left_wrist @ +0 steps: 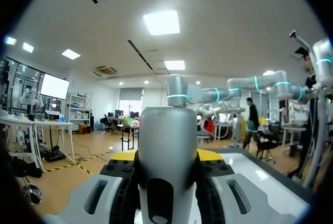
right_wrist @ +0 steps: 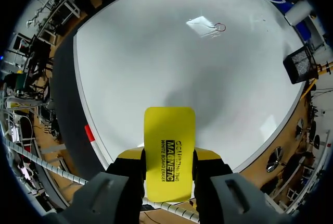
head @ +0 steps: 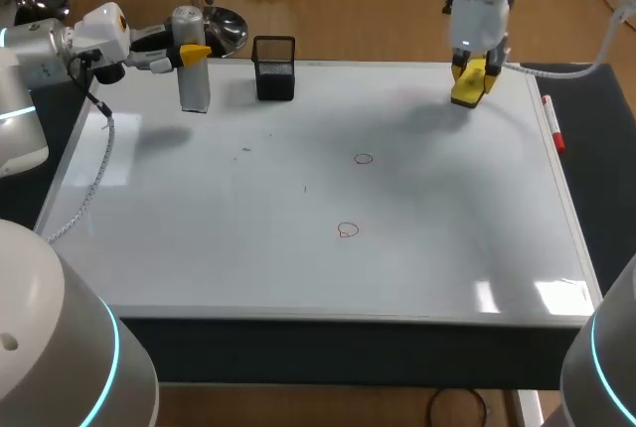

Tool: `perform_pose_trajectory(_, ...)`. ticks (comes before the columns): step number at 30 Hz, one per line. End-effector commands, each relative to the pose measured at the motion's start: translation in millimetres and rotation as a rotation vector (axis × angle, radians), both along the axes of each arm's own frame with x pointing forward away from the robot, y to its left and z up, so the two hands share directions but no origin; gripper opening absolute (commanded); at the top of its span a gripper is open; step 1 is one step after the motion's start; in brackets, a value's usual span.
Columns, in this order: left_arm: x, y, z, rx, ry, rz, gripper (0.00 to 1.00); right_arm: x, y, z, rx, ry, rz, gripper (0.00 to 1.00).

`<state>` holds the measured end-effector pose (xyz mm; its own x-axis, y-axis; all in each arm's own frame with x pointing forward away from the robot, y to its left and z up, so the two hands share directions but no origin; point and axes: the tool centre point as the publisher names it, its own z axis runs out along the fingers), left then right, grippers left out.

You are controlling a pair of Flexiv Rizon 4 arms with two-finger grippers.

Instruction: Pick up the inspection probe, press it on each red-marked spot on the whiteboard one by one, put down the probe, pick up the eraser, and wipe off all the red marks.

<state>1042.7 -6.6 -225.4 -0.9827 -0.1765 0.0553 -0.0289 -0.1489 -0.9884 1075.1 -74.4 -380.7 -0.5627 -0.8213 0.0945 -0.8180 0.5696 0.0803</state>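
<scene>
- Head view: our left gripper is clamped on the probe. The probe is held upright in the air above the far edge of the whiteboard, near its far left corner and just beside the black basket. Our right gripper grips the eraser over the far right corner. Two red marks sit near the middle, unwiped. We judge that a probe let go on a tilt may topple against the basket or roll across the board. The loose cable along the left edge could snag our left arm.
- Left wrist view: the probe fills the gap between the fingers, and both touch it. Its lower end is hidden, but it does not rest on the board. Opening too high would drop it.
- Right wrist view: the eraser is pinched by its sides and sticks out ahead of the fingers, with both marks well ahead. A tilted eraser would touch on one edge only and leave streaks, and hard pressing could twist it in the grip. The pen at the right edge lies near where a sweep would start and could be knocked off.
</scene>
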Motion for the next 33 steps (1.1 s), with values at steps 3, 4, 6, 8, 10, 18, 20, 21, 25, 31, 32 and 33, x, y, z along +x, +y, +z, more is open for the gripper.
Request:
perform_pose_trajectory(3,-1.5,-0.4,1.6,0.001,-0.001,0.004,0.0,-0.4,-0.9,1.6,-0.003,-0.001,0.002,0.0)
perform_pose_trajectory(4,-1.5,-0.4,1.6,0.001,-0.001,0.004,0.0,-0.4,-0.9,1.6,-0.003,-0.001,0.002,0.0)
perform_pose_trajectory(6,-1.5,-0.4,1.6,0.001,-0.001,0.004,0.0,-0.4,-0.9,1.6,-0.003,-0.001,0.002,0.0)
perform_pose_trajectory(8,-3.8,-4.2,3.7,0.004,-0.01,-0.008,0.0,-0.4,-0.9,1.6,-0.003,-0.001,0.002,0.0)
perform_pose_trajectory(10,-13.2,-19.9,9.4,0.002,-0.033,-0.044,0.0,-0.4,-0.9,1.6,-0.003,-0.001,0.002,0.0)
perform_pose_trajectory(18,-45.1,-85.6,20.1,-0.033,-0.066,-0.188,0.0,-0.4,-0.9,1.6,-0.003,-0.001,0.002,0.0)
perform_pose_trajectory(20,-52.5,-103.0,22.8,-0.041,-0.069,-0.225,0.0,-0.4,-0.9,1.6,-0.003,-0.001,0.002,0.0)
perform_pose_trajectory(21,-55.9,-111.0,24.0,-0.043,-0.072,-0.24,0.0,-0.4,-0.9,1.6,-0.003,-0.001,0.002,0.0)
perform_pose_trajectory(25,-70.1,-142.6,26.2,-0.066,-0.071,-0.327,0.0,-0.4,-0.9,1.6,-0.003,-0.001,0.002,0.0)
perform_pose_trajectory(31,-89.5,-183.6,21.8,-0.077,-0.068,-0.424,0.0,-0.4,-0.9,1.6,-0.003,-0.001,0.002,0.0)
perform_pose_trajectory(32,-91.8,-189.0,20.2,-0.074,-0.066,-0.427,0.0,-0.4,-0.9,1.6,-0.003,-0.001,0.002,0.0)
perform_pose_trajectory(33,-94.1,-194.6,18.4,-0.083,-0.059,-0.438,0.0,-0.4,-0.9,1.6,-0.003,-0.001,0.002,0.0)
